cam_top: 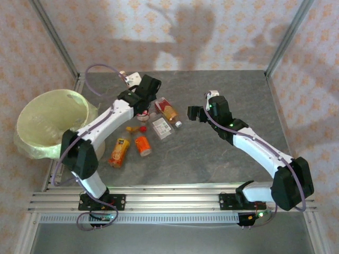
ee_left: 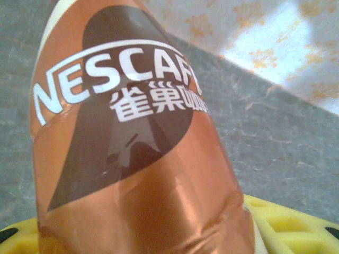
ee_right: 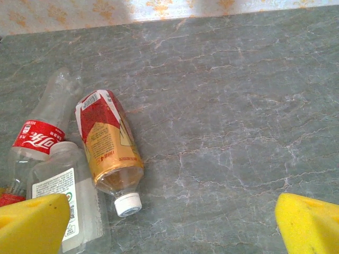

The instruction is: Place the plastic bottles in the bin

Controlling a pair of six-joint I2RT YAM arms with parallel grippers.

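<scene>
Nescafé bottle [ee_left: 132, 159], coppery brown, crowds the left wrist lens, set between the yellow pads [ee_left: 296, 227] of the left tool [ee_left: 159, 235]. Its label creases where it meets a pad, so I judge the tool clenched on this bottle, low on its body. The bottle has left the ground.

Largest of all is the grey marbled surface [cam_top: 222, 159], which carries every loose bottle. Off its left edge stands the bin [cam_top: 24, 132], lined in pale yellow-green and with its mouth open. It stands close to the left arm [cam_top: 100, 124], so that arm is likely the one to carry, with a swing to its own side.

Seen from its wrist, the right tool [ee_right: 169, 227] is released, with its pads wide apart at the lower corners. It faces the cluster from the other side, probably lining up a pick. A tea bottle [ee_right: 108, 151] in red and gold lies on its side, white cap toward the lens, left of the gap's middle. Just beside it lie a Coca-Cola bottle [ee_right: 37, 137] and a white-labelled bottle [ee_right: 69, 196], the latter partly behind the lower-left pad.

Smaller orange bottles [cam_top: 119, 151] lie nearer the arm bases, apart from both tools.
</scene>
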